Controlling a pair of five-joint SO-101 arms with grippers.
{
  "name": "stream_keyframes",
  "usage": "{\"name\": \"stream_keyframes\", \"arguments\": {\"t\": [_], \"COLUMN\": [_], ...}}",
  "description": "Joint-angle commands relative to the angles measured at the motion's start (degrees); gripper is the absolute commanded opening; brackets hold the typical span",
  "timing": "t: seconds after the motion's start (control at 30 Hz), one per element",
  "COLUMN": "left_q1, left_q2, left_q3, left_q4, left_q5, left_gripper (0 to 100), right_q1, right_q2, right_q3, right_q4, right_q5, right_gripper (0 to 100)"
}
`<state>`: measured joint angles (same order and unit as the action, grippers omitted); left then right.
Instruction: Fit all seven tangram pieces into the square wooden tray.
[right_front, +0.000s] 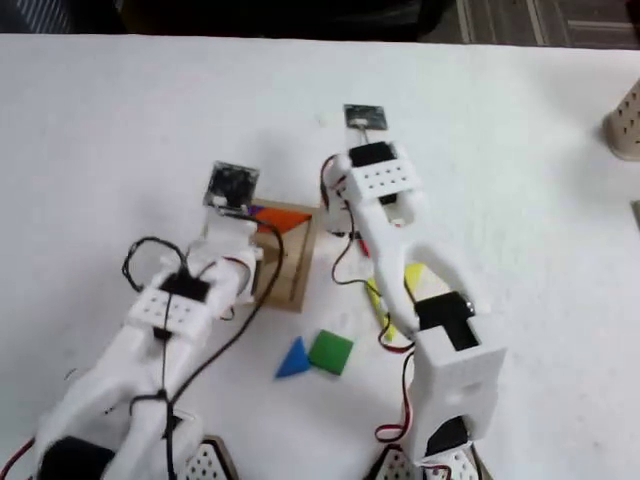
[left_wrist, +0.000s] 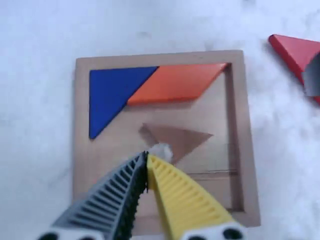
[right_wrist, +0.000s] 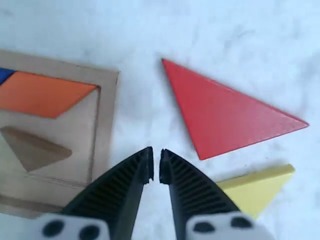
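While the left claw (left_wrist: 146, 159) hangs clenched over the square wooden tray (left_wrist: 81, 125), the right claw (right_wrist: 155, 167), also clenched and empty, hovers beside the large red triangle (right_wrist: 220, 115).

White arms (right_front: 385, 180); black cables (right_front: 128, 265) (some red)

Pale square wooden tray (left_wrist: 80, 125) with a dark blue triangular piece (left_wrist: 107, 95), an orange parallelogram piece (left_wrist: 175, 82) and a plain brown wooden triangle (left_wrist: 175, 140). White table (right_front: 520, 150) with a red triangle (right_wrist: 220, 112), a yellow triangle (right_wrist: 255, 189), a green square (right_front: 331, 351) and a small bright blue triangle (right_front: 293, 360). Left gripper (left_wrist: 146, 159): one grey ribbed finger, one yellow. Right gripper (right_wrist: 155, 167): black, ribbed.
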<state>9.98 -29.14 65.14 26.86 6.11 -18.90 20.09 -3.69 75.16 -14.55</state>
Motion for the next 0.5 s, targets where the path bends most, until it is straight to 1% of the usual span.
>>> {"name": "stream_keyframes", "arguments": {"t": [0.0,0.1,0.17,0.23,0.47], "left_q1": [4.79,8.57,9.89,10.07,9.19], "left_q2": [-3.65,-0.04,3.91,8.48,22.37], "left_q3": [0.09,-1.05,-3.34,-6.51,-14.68], "left_q4": [0.35,0.26,0.26,0.53,0.62], "left_q5": [0.79,1.58,4.31,5.45,5.54], "left_gripper": [2,2,2,2,2], "right_q1": [3.38,5.32,6.11,7.08,8.84], "right_q2": [-4.18,-4.18,-3.91,-3.74,-3.74], "right_q3": [-0.62,-0.97,-2.29,-2.90,-2.90], "right_q4": [-0.84,-0.92,-0.92,-0.92,-0.92], "right_q5": [-0.26,-0.18,-0.18,-0.26,-0.44], "right_gripper": [1.6,1.6,1.6,1.6,1.7]}}
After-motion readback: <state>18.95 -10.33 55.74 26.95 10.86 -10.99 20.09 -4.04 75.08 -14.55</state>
